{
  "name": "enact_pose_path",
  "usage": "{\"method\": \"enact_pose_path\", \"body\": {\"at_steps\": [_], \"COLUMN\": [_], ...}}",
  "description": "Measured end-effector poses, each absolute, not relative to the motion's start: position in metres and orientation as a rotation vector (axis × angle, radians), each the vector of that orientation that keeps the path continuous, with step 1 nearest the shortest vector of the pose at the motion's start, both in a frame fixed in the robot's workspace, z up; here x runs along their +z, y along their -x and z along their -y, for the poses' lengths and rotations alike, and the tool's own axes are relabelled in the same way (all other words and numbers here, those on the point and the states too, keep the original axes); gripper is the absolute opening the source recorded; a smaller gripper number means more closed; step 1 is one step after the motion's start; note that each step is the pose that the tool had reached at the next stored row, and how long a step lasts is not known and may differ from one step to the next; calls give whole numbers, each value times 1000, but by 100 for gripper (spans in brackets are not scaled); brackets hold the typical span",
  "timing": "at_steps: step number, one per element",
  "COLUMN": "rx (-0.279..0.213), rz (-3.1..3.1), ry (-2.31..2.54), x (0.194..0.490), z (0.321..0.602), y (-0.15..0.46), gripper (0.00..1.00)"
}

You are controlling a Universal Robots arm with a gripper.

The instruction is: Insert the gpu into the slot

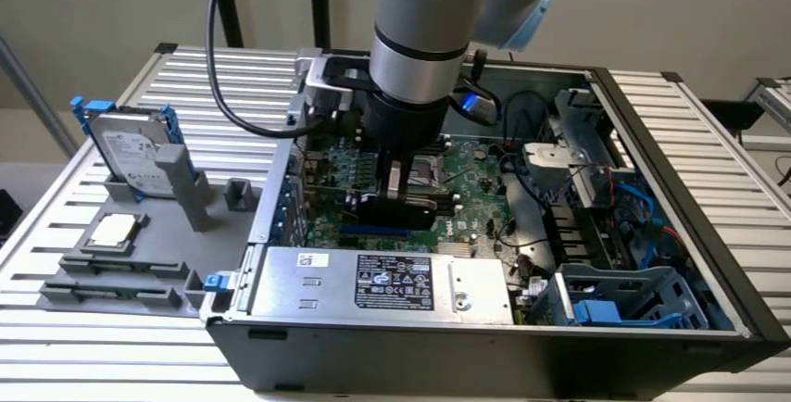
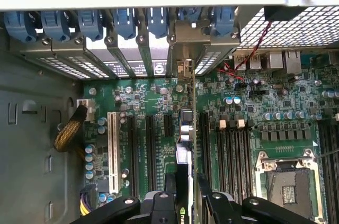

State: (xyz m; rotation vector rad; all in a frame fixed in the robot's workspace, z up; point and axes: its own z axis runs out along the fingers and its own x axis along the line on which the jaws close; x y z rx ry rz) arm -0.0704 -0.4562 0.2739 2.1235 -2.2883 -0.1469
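**Your gpu stands over the blue slot, with little room around it**

You have tight room here. The gpu (image 1: 398, 209) stands on its thin edge deep inside the computer case (image 1: 495, 360), and the silver power box (image 1: 383, 280) is close by. Black memory slots (image 2: 228, 155) run just beside the card, and the square chip socket (image 2: 288, 181) lies past them. The card's metal end reaches the back wall, under the row of blue clips (image 2: 90, 23).

Your gripper (image 2: 186, 184) stands over the card with its jaws closed on it. Its fingers (image 2: 170, 187) sit one on each side, holding the card.

A bit of the blue slot (image 1: 367, 232) peeks out right below the card. The card hides the rest, so you cannot tell if it is pushed all the way in.
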Motion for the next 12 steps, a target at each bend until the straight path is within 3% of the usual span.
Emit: {"method": "enact_pose_path", "body": {"at_steps": [12], "rx": [-147], "rz": [2271], "ry": [-2141], "x": [271], "z": [453], "y": [70], "gripper": [26]}}
